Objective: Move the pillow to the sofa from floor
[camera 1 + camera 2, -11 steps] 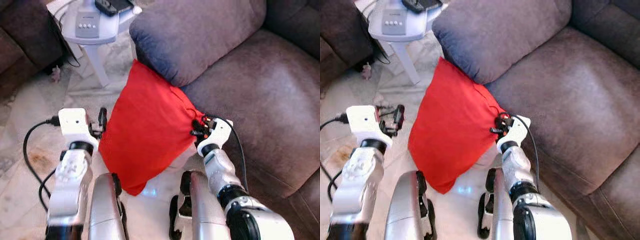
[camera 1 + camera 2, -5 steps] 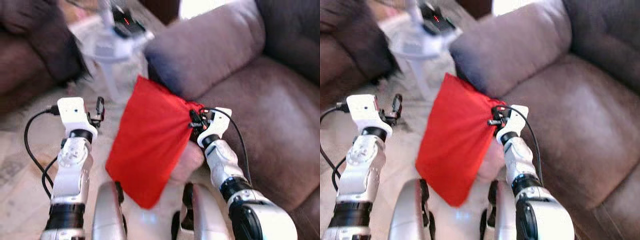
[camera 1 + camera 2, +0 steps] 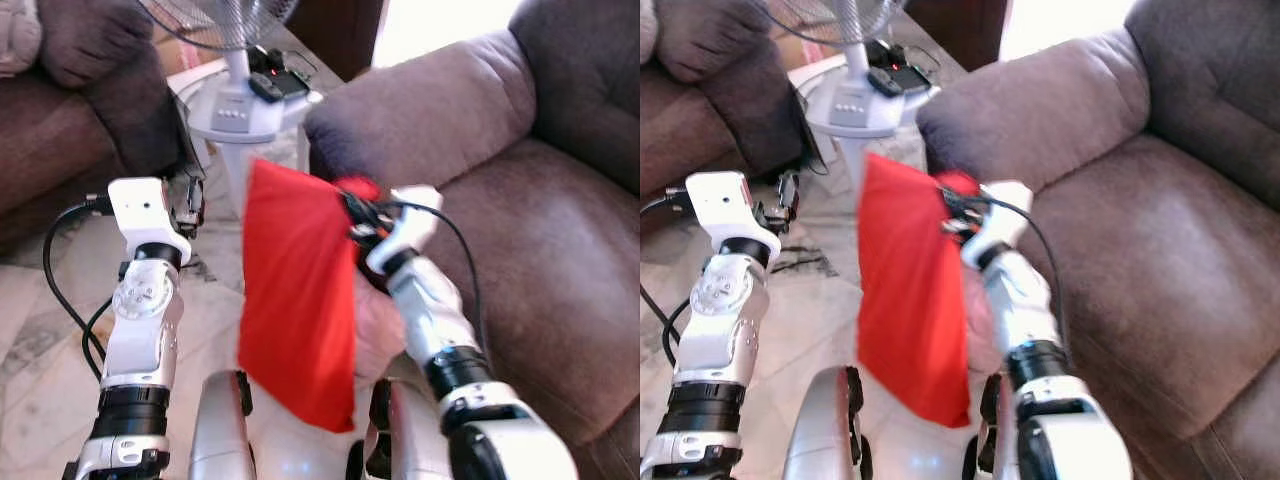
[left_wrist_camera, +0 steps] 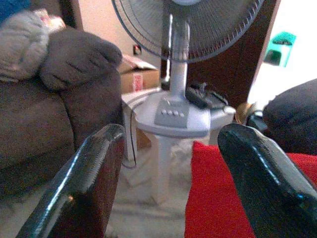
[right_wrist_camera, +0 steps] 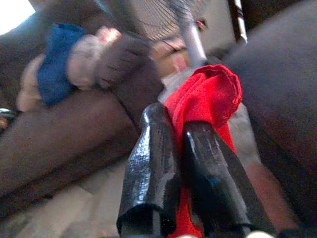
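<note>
A red pillow [image 3: 297, 300] hangs in the air in front of me, lifted off the marble floor. My right gripper [image 3: 358, 215] is shut on its upper corner; the wrist view shows red cloth [image 5: 208, 99] pinched between the two black fingers [image 5: 151, 163]. The pillow dangles beside the brown sofa's armrest [image 3: 430, 110]. My left gripper [image 3: 190, 205] stands open to the pillow's left, apart from it, its fingers [image 4: 94, 178] spread with the pillow's edge [image 4: 223, 198] beyond them.
The brown sofa seat [image 3: 550, 260] lies to my right. A white standing fan [image 3: 240, 100] with remotes on its base stands ahead, its cable on the floor. A second dark sofa [image 3: 70, 120] with bundled cloth sits at the left. Marble floor [image 3: 40, 370] spreads below.
The right gripper has raised the pillow off the floor and swung it left, so it now hangs edge-on. The camera has tilted up, bringing the fan into view.
</note>
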{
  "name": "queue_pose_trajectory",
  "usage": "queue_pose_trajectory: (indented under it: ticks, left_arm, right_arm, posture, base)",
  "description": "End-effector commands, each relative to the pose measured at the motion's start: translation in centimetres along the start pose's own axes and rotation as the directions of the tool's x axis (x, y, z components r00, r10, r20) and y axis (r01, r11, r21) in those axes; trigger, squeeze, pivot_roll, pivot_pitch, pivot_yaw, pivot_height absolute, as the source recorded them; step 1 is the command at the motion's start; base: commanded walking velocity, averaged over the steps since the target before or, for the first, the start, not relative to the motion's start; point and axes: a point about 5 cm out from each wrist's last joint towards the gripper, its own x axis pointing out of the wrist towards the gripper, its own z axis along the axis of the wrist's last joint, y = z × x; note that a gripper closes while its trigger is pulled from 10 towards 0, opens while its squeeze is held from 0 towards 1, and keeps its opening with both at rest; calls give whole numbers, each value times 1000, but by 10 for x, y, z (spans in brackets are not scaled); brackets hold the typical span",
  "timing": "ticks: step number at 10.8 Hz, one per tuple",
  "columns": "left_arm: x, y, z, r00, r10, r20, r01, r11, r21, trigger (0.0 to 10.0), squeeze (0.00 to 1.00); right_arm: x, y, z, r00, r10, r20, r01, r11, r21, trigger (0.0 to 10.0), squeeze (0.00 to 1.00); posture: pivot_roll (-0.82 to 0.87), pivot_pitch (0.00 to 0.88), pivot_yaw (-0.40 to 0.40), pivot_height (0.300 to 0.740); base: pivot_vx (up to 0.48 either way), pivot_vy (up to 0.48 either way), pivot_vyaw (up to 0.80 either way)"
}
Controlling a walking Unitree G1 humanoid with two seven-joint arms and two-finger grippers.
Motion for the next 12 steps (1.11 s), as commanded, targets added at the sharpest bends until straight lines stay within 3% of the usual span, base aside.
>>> queue_pose_trajectory:
  ticks: [1, 4, 6, 7, 9, 12]
  left_arm:
    - [0, 1, -1, 1000, 3, 2, -3, 1000, -14, 10000, 0]
    - [-5, -1, -8, 1000, -8, -23, 6, 996, -93, 10000, 0]
    - [-7, 0, -9, 999, -12, -36, 4, 978, -208, 10000, 0]
    - [-8, 5, -8, 999, 8, -32, -15, 977, -211, 10000, 0]
    - [-3, 10, -3, 1000, 26, -10, -27, 977, -212, 10000, 0]
    - [-4, 6, 3, 1000, 10, 8, -8, 969, -248, 10000, 0]
  right_arm:
    - [9, 6, 37, 987, 50, 155, -42, 998, -55, 10000, 0]
    - [-11, 11, 39, 978, 175, 110, -169, 983, -70, 10000, 0]
    - [-30, 17, 38, 940, 337, 55, -336, 942, -21, 10000, 0]
    - [-29, 27, 47, 923, 371, 103, -375, 927, 20, 10000, 0]
    - [-17, 64, 62, 852, 496, 168, -508, 861, 32, 10000, 0]
    - [-17, 79, 67, 808, 554, 201, -579, 809, 97, 10000, 0]
  posture:
    - [139, 46, -65, 584]
    - [121, 42, -59, 584]
    - [124, 38, -59, 584]
    - [123, 34, -59, 584]
    - [132, 27, -62, 584]
    - [133, 42, -71, 584]
  base:
    - [0, 0, 0]
    - [0, 0, 0]
    - [0, 0, 0]
    - [0, 0, 0]
    - [0, 0, 0]
    - [0, 0, 0]
